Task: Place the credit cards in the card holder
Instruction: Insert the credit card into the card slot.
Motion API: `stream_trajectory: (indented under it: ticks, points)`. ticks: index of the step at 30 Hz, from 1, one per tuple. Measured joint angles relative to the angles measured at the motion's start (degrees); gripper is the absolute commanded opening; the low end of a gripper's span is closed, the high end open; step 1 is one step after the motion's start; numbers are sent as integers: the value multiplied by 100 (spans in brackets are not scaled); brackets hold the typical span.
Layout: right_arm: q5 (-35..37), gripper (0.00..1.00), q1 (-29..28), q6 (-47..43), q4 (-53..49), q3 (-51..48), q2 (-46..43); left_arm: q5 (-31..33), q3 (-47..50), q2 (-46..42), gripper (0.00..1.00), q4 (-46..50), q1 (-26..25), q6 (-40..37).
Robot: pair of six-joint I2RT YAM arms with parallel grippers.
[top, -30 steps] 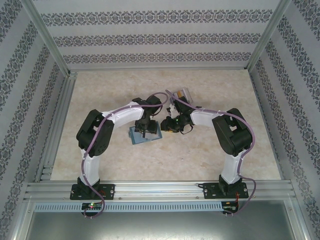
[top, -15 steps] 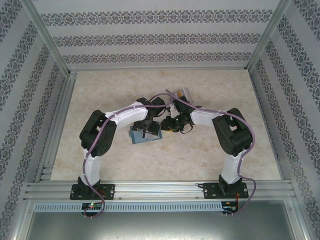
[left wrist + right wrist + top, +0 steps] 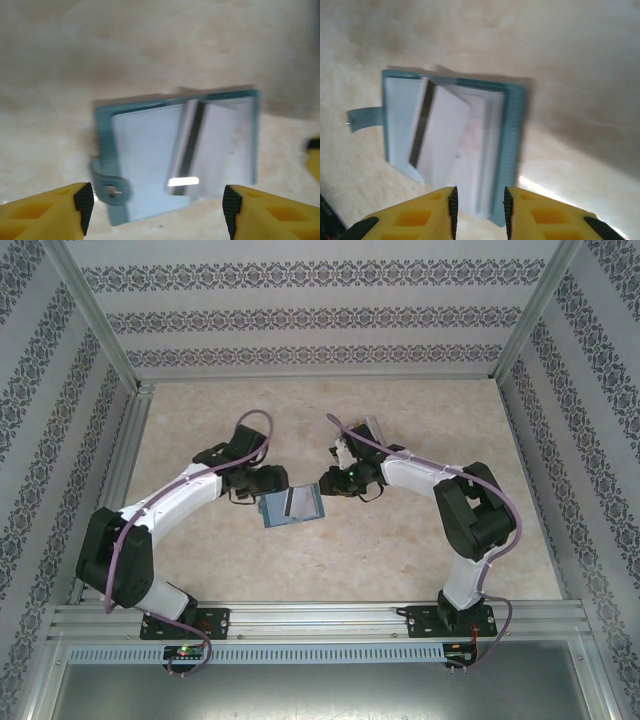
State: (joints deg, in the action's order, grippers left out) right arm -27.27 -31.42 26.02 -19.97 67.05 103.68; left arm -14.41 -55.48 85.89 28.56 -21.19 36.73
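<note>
lying open, one teal card holder (image 3: 291, 507) bore one grey card (image 3: 186, 145), left gripper (image 3: 157, 210) gaped wide, right gripper (image 3: 479, 210) sat barely parted, both empty

Pale beige marbled table (image 3: 300, 560), evenly lit, enclosed on three sides by white walls (image 3: 300, 298) with dark floral stripes; metal posts (image 3: 93, 315) rise at its far corners.

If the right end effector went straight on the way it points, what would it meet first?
Probably the card holder, lying open with its teal edge just before the right end effector; depth is unclear.
</note>
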Motion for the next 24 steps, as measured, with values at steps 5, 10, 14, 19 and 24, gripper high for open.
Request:
stream_trajectory:
  ticks: [5,10,14,19,24]
  points:
    - [92,33,-417,-74,-151,385,-33,-481,675,0,55,-442,297,271]
    - [92,33,-820,-72,-232,918,334,-658,909,2,46,-881,393,404]
    - [92,33,-1108,-70,-323,1421,898,-658,1012,109,32,-1082,490,435]
    - [90,33,-1329,-31,-470,1818,1458,-658,1180,227,10,-1248,595,431]
    - [116,33,-1416,20,-660,2153,1740,-656,1266,280,0,-1338,595,420]
